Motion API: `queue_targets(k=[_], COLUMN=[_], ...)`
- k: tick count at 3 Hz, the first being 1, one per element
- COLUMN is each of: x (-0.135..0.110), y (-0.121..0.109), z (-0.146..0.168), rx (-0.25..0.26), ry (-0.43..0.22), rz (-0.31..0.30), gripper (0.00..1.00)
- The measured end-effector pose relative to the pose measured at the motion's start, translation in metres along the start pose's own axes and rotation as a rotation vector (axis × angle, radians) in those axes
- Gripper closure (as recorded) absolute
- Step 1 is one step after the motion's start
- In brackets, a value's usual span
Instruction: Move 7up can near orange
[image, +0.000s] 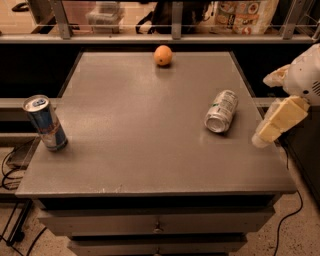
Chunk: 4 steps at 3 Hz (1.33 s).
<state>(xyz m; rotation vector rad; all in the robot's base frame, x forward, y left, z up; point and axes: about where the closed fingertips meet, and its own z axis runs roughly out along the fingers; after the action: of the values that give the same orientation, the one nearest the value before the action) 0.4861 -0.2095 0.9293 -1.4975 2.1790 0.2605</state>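
1. The short silver-white aluminium 7up can (221, 111) with green markings lies on its side on the right half of the grey metal table (135, 145).
2. The small round orange (163, 55) sits near the table's far edge, well apart from the can, up and to the left of it.
3. The robot's cream-coloured gripper (277, 122) hangs just off the table's right edge, empty and open.
4. The can lies left of the gripper and near it, its long axis running from near-left to far-right, so a grasp across the can's width looks likely.
5. A tall blue-and-silver can (45, 123) stands upright at the left edge, out of the way.
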Motion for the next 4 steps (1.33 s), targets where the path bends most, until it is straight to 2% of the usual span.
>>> queue_targets(k=[1,3,4], x=[-0.017,-0.036,-0.035], y=[-0.010,-0.035,-0.053], z=[0.026,0.073,0.093], rx=[0.009,0.102,0.117], ry=[-0.032,0.013,0.032], rz=[-0.020,-0.101,-0.092], gripper=[0.00,0.00,0.00])
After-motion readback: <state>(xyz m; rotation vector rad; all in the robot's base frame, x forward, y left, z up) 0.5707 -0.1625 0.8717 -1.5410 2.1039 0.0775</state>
